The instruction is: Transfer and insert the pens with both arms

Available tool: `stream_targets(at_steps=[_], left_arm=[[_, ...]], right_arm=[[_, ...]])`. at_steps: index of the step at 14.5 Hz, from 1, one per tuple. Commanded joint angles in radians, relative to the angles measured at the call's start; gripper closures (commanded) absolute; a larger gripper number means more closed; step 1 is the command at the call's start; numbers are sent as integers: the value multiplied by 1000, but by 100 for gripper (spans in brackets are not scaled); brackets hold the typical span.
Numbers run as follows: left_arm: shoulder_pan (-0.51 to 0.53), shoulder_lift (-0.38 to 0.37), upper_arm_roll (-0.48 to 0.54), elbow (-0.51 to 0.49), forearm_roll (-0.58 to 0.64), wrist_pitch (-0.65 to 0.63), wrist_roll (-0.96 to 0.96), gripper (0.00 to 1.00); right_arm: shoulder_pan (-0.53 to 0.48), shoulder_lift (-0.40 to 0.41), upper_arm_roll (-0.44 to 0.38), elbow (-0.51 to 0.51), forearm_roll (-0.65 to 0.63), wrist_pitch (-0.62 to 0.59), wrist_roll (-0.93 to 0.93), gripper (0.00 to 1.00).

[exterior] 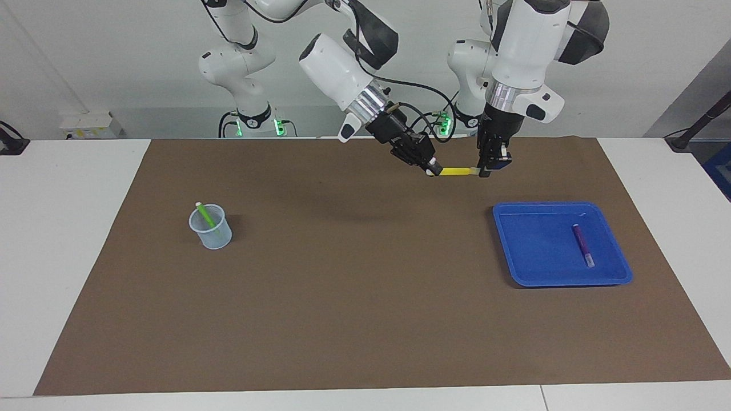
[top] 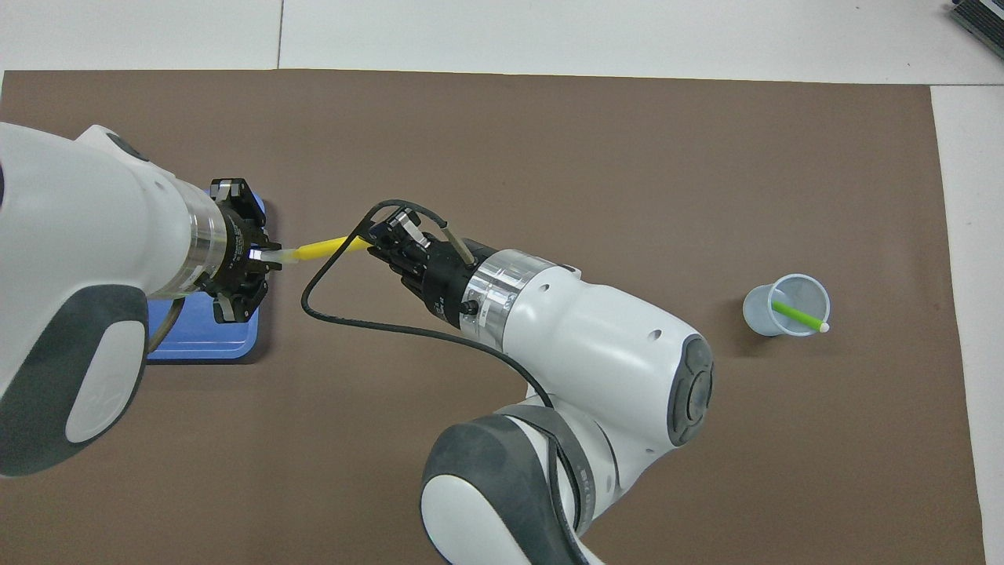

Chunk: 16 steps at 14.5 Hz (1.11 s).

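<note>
The yellow pen (exterior: 455,171) hangs level in the air between both grippers, over the brown mat near the robots; it also shows in the overhead view (top: 325,248). My left gripper (exterior: 484,170) points down and is shut on its whitish end (top: 271,256). My right gripper (exterior: 434,169) reaches in slanted and is shut on the pen's other end (top: 375,245). The green pen (exterior: 207,217) leans in a clear cup (exterior: 212,234). The purple pen (exterior: 583,244) lies in the blue tray (exterior: 531,251); the left arm hides it in the overhead view.
The brown mat (exterior: 365,297) covers most of the white table. The cup stands toward the right arm's end (top: 773,314), the tray toward the left arm's end (top: 204,345). The white bases of my two arms with green lights stand at the table's robot end.
</note>
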Motion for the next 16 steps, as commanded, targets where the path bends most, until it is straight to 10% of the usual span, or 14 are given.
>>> stream_targets(at_steps=[1, 16], left_arm=[[-15, -34, 8, -19, 19, 2, -38, 100], [-21, -33, -7, -11, 19, 19, -101, 100]], right_arm=[[-4, 14, 7, 5, 27, -1, -16, 100], [10, 15, 7, 6, 27, 5, -16, 100]])
